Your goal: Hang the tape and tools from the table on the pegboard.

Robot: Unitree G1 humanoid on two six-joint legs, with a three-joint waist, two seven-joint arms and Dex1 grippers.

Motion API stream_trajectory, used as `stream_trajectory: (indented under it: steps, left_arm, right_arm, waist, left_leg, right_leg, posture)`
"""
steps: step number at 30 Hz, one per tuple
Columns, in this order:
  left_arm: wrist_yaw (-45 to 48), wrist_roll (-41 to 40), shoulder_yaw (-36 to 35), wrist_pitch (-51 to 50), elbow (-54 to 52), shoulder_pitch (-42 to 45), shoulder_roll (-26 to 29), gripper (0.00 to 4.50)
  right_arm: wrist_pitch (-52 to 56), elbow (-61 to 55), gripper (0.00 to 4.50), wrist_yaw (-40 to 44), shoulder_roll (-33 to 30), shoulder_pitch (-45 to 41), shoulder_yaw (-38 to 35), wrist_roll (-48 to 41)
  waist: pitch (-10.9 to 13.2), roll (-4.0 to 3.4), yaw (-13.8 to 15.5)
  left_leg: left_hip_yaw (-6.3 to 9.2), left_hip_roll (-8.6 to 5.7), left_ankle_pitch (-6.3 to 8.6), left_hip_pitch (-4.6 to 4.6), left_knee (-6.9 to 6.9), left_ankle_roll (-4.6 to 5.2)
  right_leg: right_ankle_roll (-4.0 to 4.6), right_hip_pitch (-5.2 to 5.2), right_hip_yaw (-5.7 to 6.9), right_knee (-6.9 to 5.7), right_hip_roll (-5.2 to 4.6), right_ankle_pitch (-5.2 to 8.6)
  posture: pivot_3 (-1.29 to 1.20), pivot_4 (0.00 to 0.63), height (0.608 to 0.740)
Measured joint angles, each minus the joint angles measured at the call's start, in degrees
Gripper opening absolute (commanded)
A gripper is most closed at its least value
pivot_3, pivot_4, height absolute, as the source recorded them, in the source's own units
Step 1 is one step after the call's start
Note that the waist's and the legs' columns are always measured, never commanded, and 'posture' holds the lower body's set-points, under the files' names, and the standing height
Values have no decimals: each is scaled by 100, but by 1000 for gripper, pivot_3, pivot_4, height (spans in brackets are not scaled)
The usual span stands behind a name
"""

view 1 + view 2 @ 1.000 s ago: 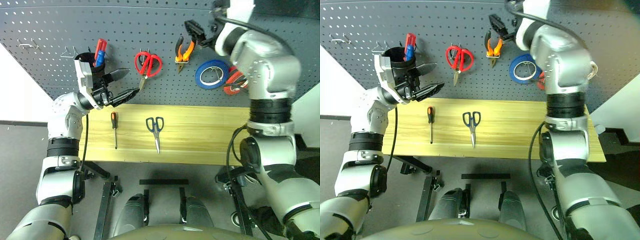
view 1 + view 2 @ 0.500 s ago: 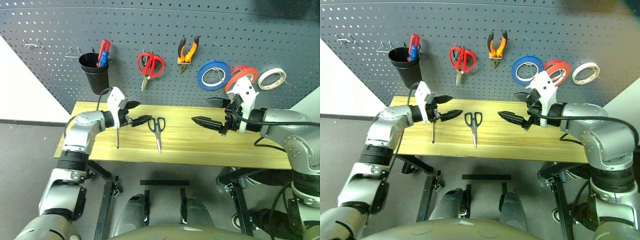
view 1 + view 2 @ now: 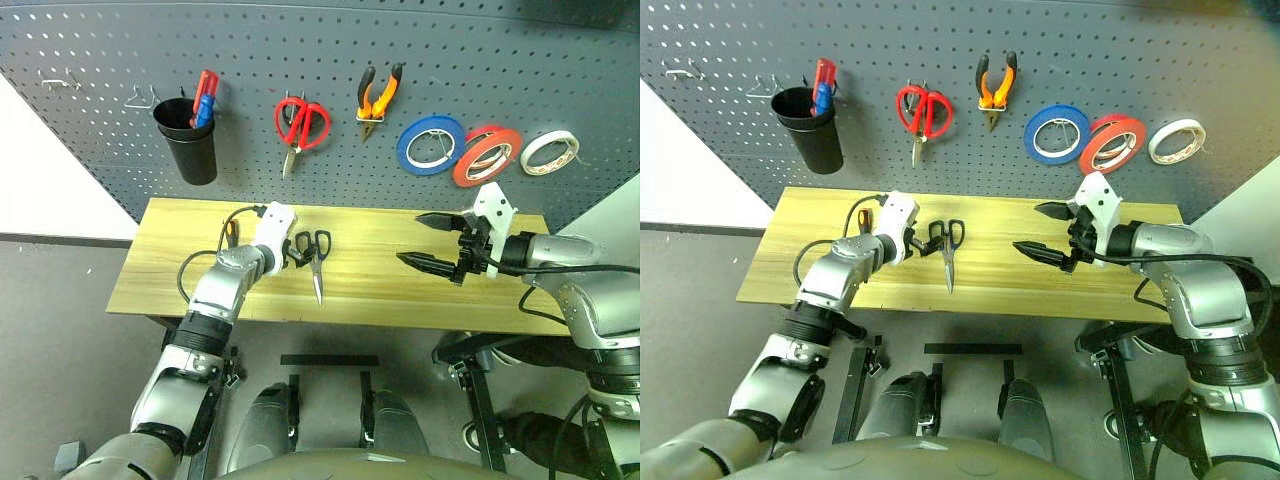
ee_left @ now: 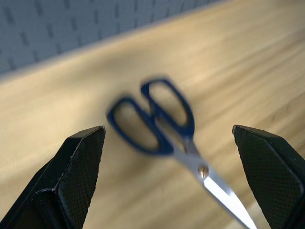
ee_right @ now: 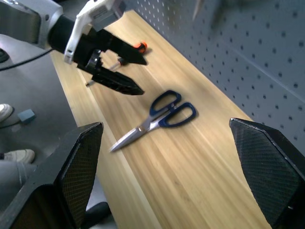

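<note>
Dark-blue-handled scissors (image 3: 316,255) lie on the table (image 3: 160,285), blades toward the front edge. My left gripper (image 3: 298,252) is open just left of their handles, low over the wood; in the left wrist view the handles (image 4: 152,114) sit between its fingers (image 4: 78,174). The screwdriver (image 3: 230,232) lies behind my left arm, mostly hidden. My right gripper (image 3: 410,238) hangs open and empty over the table's right half. On the pegboard (image 3: 100,40) hang the orange-and-black pliers (image 3: 375,95) and the red tape (image 3: 485,155).
Also on the pegboard are a black cup (image 3: 190,145) with pens, red-handled scissors (image 3: 300,125), a blue tape ring (image 3: 430,145), a pale tape ring (image 3: 550,152) and wire hooks (image 3: 60,80) at the upper left.
Both arms have come down from the pegboard to the table. The left gripper moved right, up to the scissors' handles. The right gripper sank over the table's right half. The view has not tilted.
</note>
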State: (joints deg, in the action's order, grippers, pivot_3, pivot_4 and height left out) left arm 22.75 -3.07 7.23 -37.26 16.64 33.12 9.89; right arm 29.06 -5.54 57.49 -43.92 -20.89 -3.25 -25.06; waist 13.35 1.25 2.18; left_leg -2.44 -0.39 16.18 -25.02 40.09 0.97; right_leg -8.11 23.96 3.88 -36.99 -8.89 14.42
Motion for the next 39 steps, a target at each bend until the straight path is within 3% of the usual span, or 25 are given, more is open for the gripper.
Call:
stream_trajectory:
  steps: [7,12,24,33,36,39]
  left_arm:
    - [-833,238,268,-891,-675,-333,-642,4500]
    - [-1349,381,371,-993,-895,-400,-1044,4500]
    - [-2899,1080,481,-1222,-440,-277,-1977,4500]
    - [-3439,1103,364,-919,-2,-83,-1996,4500]
    - [-3737,1042,181,-847,221,110,-1955,3850]
    - [-3878,986,94,-838,298,163,-1947,2894]
  right_arm:
    - [-502,726,4454,260,-10,-129,86,351]
    - [-533,751,4454,453,-135,-227,71,353]
    - [-573,1051,4454,631,-241,-301,33,427]
    - [-574,1053,4454,631,-283,-260,32,509]
    - [-570,1039,4500,630,-333,-182,21,516]
    - [-566,1029,4500,631,-371,-158,4,513]
  waist:
    - [257,-10,-1]
    - [391,-15,-1]
    - [664,-10,3]
    - [670,-11,-11]
    - [670,-11,-20]
    - [670,-11,-35]
  left_leg:
    - [-1,9,-1,0,0,-2]
    - [-2,10,0,0,0,-1]
    - [-6,7,2,-17,-1,2]
    - [-12,7,2,-25,-2,0]
    - [-13,7,5,-24,-2,5]
    - [-14,7,4,-23,-4,3]
  right_leg:
    - [0,2,-3,1,-5,0]
    - [1,3,-3,2,-10,0]
    - [1,20,-1,3,-20,0]
    - [0,34,-1,18,-24,0]
    - [0,34,-1,20,-25,-1]
    - [0,34,-1,22,-25,-1]
  posture:
    - [54,358,728]
    - [42,392,728]
    - [20,417,728]
    - [-1,421,728]
    - [-4,420,728]
    - [-7,420,728]
